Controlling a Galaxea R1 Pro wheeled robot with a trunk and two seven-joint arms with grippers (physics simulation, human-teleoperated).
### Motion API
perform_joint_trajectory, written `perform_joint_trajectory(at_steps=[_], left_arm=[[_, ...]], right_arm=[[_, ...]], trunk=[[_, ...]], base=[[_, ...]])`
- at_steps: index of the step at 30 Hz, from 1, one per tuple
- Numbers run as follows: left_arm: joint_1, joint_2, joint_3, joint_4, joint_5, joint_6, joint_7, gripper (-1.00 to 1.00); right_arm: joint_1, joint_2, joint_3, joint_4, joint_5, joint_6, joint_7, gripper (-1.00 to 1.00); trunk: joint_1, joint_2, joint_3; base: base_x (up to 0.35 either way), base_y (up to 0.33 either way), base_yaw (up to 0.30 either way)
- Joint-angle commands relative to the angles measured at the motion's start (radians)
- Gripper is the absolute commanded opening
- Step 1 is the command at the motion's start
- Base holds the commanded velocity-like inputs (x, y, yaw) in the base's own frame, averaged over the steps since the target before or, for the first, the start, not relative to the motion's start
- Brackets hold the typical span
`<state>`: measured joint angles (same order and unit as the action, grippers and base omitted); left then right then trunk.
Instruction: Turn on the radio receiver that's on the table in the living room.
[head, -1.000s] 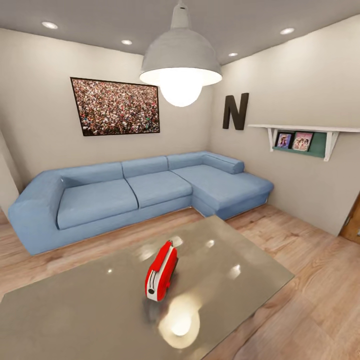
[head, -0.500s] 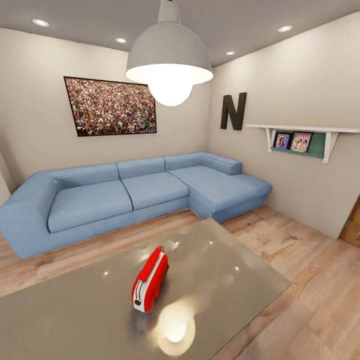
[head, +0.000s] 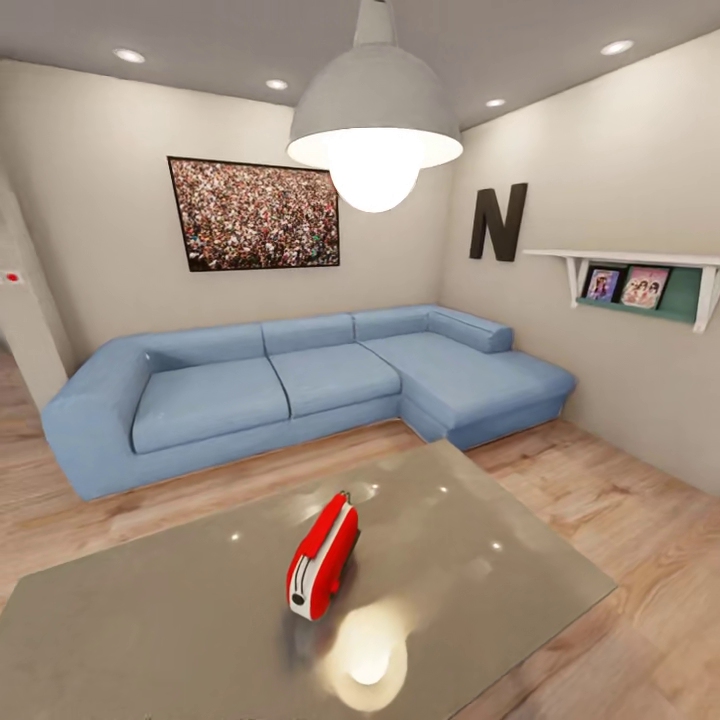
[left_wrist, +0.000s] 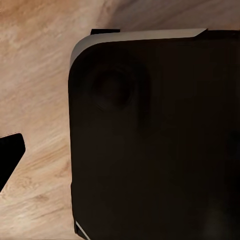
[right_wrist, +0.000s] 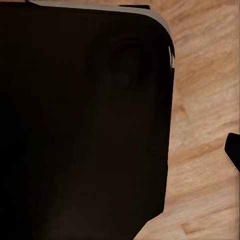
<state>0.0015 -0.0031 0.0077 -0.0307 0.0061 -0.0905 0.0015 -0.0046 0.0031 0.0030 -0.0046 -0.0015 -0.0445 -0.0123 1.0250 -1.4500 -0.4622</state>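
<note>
Compared with half a second ago, my whole head view has shifted: the sofa, the picture and the lamp all sit more to the right, so it is my camera that moved, not the things. The small rounded red radio receiver with a white-grey side band (head: 322, 558) stands on the same place of the large low table with the glossy grey-beige top (head: 150, 620), near its middle, upright, with the thin wire handle on top.

Behind the table, across a strip of light wood floor (head: 640, 520), is the blue L-shaped sofa (head: 300, 385). Above the sofa hangs the framed crowd photo (head: 255, 214) on the beige wall. The white dome pendant lamp (head: 375, 110) hangs above the table, and its light reflects on the top just in front of the radio. On the right wall are a dark letter N (head: 498, 222) and a white shelf (head: 640, 260) holding two small photos.

My wrist views show a dark rounded panel (left_wrist: 160, 135) over wood floor; I cannot tell how my jaws stand.
</note>
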Motion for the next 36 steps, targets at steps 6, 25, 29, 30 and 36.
perform_joint_trajectory(at_steps=[6,25,29,30,36], left_arm=[[0.000,0.000,0.000,0.000,0.000,0.000,0.000,1.00],[0.000,-0.001,0.000,0.000,0.000,0.000,0.000,1.00],[0.000,-0.001,0.000,0.000,0.000,0.000,0.000,1.00],[0.000,-0.001,0.000,0.000,0.000,0.000,0.000,1.00],[0.000,-0.002,0.000,0.000,0.000,0.000,0.000,1.00]], right_arm=[[0.000,0.000,0.000,0.000,0.000,0.000,0.000,1.00],[0.000,0.000,0.000,0.000,0.000,0.000,0.000,1.00],[0.000,0.000,0.000,0.000,0.000,0.000,0.000,1.00],[0.000,0.000,0.000,0.000,0.000,0.000,0.000,1.00],[0.000,0.000,0.000,0.000,0.000,0.000,0.000,1.00]], trunk=[[0.000,0.000,0.000],[0.000,0.000,0.000],[0.000,0.000,0.000],[0.000,0.000,0.000],[0.000,0.000,0.000]], base=[[0.000,0.000,0.270],[0.000,0.000,0.270],[0.000,0.000,0.270],[0.000,0.000,0.271],[0.000,0.000,0.271]])
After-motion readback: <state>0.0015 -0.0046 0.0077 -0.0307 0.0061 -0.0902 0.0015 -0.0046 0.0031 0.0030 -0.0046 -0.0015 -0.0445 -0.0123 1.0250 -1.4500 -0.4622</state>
